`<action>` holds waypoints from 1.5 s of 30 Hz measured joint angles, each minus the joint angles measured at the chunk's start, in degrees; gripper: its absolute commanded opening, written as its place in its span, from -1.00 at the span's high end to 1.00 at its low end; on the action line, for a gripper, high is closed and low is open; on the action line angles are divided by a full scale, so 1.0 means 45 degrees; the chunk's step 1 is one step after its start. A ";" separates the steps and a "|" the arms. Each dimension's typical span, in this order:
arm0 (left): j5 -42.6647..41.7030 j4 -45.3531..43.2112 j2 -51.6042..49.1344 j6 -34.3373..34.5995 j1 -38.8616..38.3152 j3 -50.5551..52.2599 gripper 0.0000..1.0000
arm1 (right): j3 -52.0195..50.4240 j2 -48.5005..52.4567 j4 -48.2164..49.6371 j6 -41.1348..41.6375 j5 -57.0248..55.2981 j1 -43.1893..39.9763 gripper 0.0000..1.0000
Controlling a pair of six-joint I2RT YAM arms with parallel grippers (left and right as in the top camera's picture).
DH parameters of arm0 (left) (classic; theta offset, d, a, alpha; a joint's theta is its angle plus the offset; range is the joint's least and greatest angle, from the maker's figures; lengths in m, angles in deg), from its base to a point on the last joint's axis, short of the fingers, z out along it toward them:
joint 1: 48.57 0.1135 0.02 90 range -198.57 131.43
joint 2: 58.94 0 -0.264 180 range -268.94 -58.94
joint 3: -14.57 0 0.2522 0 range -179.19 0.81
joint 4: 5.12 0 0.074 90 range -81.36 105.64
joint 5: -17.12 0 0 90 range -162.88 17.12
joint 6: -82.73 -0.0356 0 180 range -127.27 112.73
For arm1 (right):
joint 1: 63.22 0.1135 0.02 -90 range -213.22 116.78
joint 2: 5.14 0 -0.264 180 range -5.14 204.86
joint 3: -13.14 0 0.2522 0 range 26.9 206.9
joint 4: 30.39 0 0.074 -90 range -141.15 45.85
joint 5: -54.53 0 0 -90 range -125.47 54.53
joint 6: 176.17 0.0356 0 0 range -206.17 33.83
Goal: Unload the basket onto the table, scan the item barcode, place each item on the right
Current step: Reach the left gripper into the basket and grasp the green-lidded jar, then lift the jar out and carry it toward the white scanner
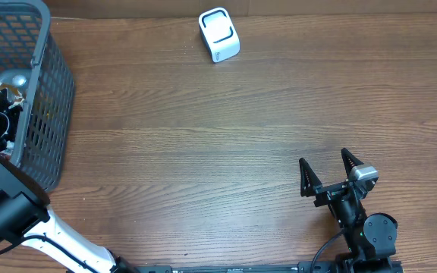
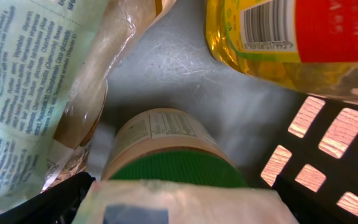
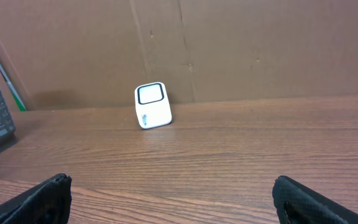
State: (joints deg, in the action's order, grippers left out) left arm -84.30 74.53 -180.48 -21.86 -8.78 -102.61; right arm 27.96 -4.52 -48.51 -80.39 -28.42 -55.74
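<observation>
The left gripper (image 2: 185,198) is down inside the grey plastic mesh basket (image 1: 51,91) at the far left of the brown wooden table (image 1: 203,152). Its jaws stand wide, one on each side of a pale, soft-looking packet with a dark blue patch (image 2: 222,200). Whether they press on the packet cannot be told.

Just beyond the packet lies a jar with a green ribbed lid and a beige label (image 2: 166,140). A pale green printed bag (image 2: 23,93) lies to the left, and a bottle of yellow oil with a red label (image 2: 303,43) to the right.

The step in hand looks like picking an item out. To do it well, the grip should take the packet alone, squarely across its width, and lift straight up so the jar and bag are not dragged along.

The small white box scanner with a dark-rimmed window (image 1: 218,34) stands far across the table, well apart from the basket. The packet's barcode is not visible, so it must be found and turned toward that window.

The right gripper (image 1: 323,158) rests near the right with its jaws spread and nothing between them.
</observation>
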 measured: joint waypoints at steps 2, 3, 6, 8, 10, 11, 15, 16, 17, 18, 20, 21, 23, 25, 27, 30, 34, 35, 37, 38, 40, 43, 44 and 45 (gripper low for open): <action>0.0000 -0.0039 -0.0053 -0.0005 0.0000 0.0000 -0.84 | 0.0000 0.0000 -0.0005 0.0005 -0.0005 0.0000 -1.00; 0.0000 -0.0044 -0.0058 -0.0010 0.0000 0.0000 -0.83 | 0.0000 0.0000 -0.0005 0.0005 0.0000 0.0000 -1.00; 0.0000 -0.0068 -0.0058 -0.0010 0.0000 0.0000 -0.77 | 0.0000 0.0000 -0.0005 0.0010 0.0005 0.0000 -1.00; 0.0000 -0.0097 -0.0058 -0.0010 0.0000 0.0000 -0.67 | 0.0000 0.0000 -0.0010 0.0005 0.0000 0.0000 -1.00; 0.0015 -0.0112 -0.0058 -0.0034 0.0000 0.0000 -0.56 | 0.0000 0.0000 -0.0010 0.0005 0.0000 0.0000 -1.00; 0.0005 -0.0131 -0.0058 -0.0058 0.0000 0.0000 -0.51 | 0.0000 0.0000 -0.0010 0.0000 0.0000 0.0000 -1.00; 0.0015 -0.0131 -0.0058 -0.0092 0.0000 0.0000 -0.37 | 0.0000 0.0000 -0.0010 0.0005 0.0000 0.0000 -1.00; 0.0015 -0.0136 -0.0058 -0.0092 0.0000 0.0000 -0.34 | 0.0000 0.0000 -0.0010 0.0005 0.0005 0.0000 -1.00; 0.0010 -0.0136 -0.0058 -0.0087 0.0000 0.0000 -0.28 | 0.0000 0.0000 -0.0005 0.0000 -0.0005 0.0000 -1.00; 0.0010 -0.0136 -0.0058 -0.0083 0.0000 0.0000 -0.23 | 0.0000 0.0000 -0.0010 0.0005 -0.0005 0.0000 -1.00; 0.0015 -0.0155 -0.0053 -0.0083 0.0000 0.0000 -0.16 | 0.0000 0.0000 -0.0005 0.0005 0.0000 0.0000 -1.00; 0.0015 -0.0151 -0.0053 -0.0083 0.0000 0.0000 -0.16 | 0.0000 0.0000 -0.0015 0.0000 -0.0005 0.0000 -1.00; 0.0015 -0.0121 -0.0053 -0.0053 0.0000 -0.0015 -0.15 | 0.0000 0.0000 -0.0005 0.0005 -0.0005 0.0000 -1.00; 0.0015 0.0063 -0.0058 0.0034 0.0000 -0.0126 -0.10 | 0.0000 0.0000 -0.0005 0.0005 0.0000 0.0000 -1.00; 0.0024 0.0568 -0.0121 0.0199 0.0000 -0.0457 -0.08 | 0.0000 0.0000 -0.0010 0.0005 0.0000 0.0000 -1.00; 0.0063 0.1443 -0.0282 0.0495 0.0000 -0.1617 0.00 | 0.0000 0.0000 -0.0010 0.0000 -0.0005 0.0000 -1.00; 0.0092 0.2686 -0.0340 0.1039 0.0000 -0.4459 0.18 | 0.0000 0.0000 -0.0015 0.0000 0.0000 0.0000 -1.00; 0.0117 0.2943 -0.0340 0.1209 0.0000 -0.5207 0.23 | 0.0000 0.0005 -0.0010 0.0000 0.0000 0.0000 -1.00; 0.0102 0.3478 -0.0340 0.1569 0.0000 -0.7004 0.31 | 0.0000 0.0000 -0.0005 0.0000 0.0000 0.0000 -1.00; 0.0112 0.3740 -0.0340 0.1768 0.0000 -0.7961 0.37 | 0.0000 0.0000 -0.0005 0.0005 -0.0005 0.0000 -1.00; 0.0092 0.4133 -0.0340 0.2191 0.0000 -0.9593 0.49 | 0.0000 0.0000 -0.0010 0.0005 0.0000 0.0000 -1.00; -0.0214 0.4813 -0.0335 0.2895 0.0000 -1.1657 0.59 | 0.0000 0.0000 -0.0015 0.0000 0.0000 0.0000 -1.00; -0.0427 0.5037 -0.0301 0.3099 -0.0010 -1.2196 0.59 | 0.0000 0.0000 -0.0015 0.0005 0.0000 0.0000 -1.00; -0.0680 0.5299 -0.0301 0.3293 -0.0015 -1.2701 0.59 | 0.0000 0.0000 0.0000 0.0005 0.0000 0.0000 -1.00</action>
State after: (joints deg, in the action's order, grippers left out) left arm -87.36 98.37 -181.83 -7.04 -8.84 -159.76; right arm 27.96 -4.52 -48.51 -80.36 -28.42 -55.74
